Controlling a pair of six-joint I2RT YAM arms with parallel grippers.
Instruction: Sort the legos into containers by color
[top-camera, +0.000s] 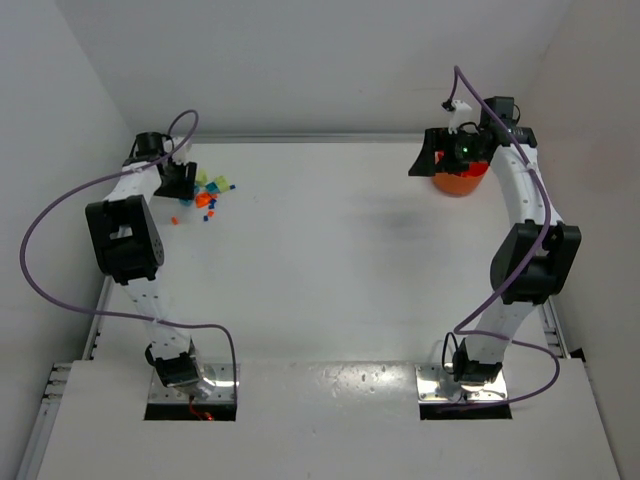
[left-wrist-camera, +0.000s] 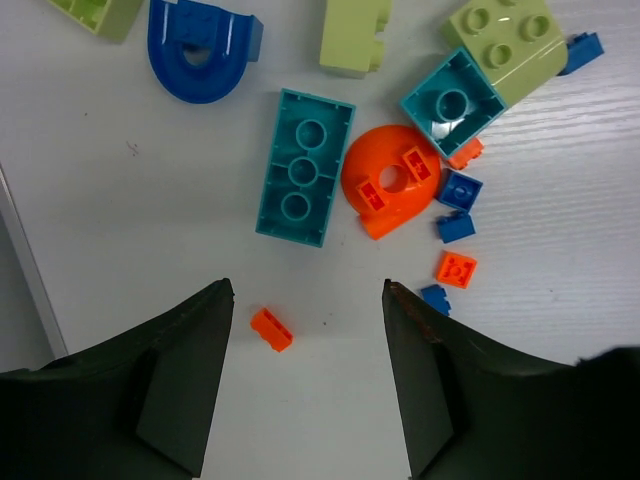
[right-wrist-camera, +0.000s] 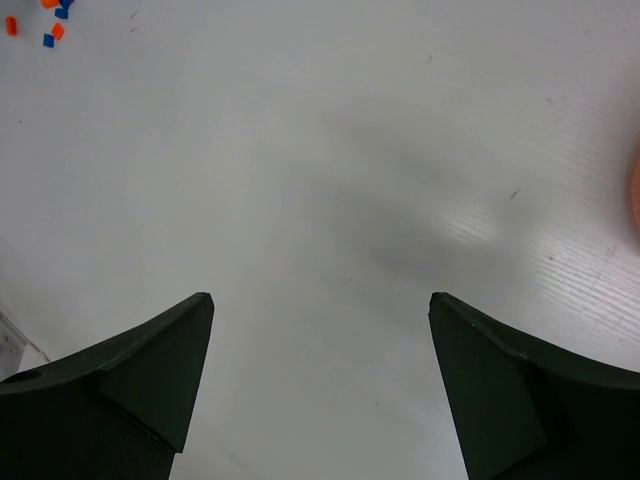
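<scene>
The legos (left-wrist-camera: 455, 270) are scattered around a long teal brick (left-wrist-camera: 303, 166). One small orange brick (left-wrist-camera: 271, 329) lies near it on the arm's side, between the parted fingers of the left gripper (left-wrist-camera: 307, 292) and untouched. It is judged light, hard and slick, and likely to skid or pop out. It should be pinched low across its flat long sides. The right gripper (right-wrist-camera: 320, 300), parted and empty, is held well apart from the teal brick, by the bowl (top-camera: 455, 186).

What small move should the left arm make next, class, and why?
Probably lower the left gripper and close on the small orange brick: it lies alone on the table, between the open fingers, and nothing is held yet.
</scene>
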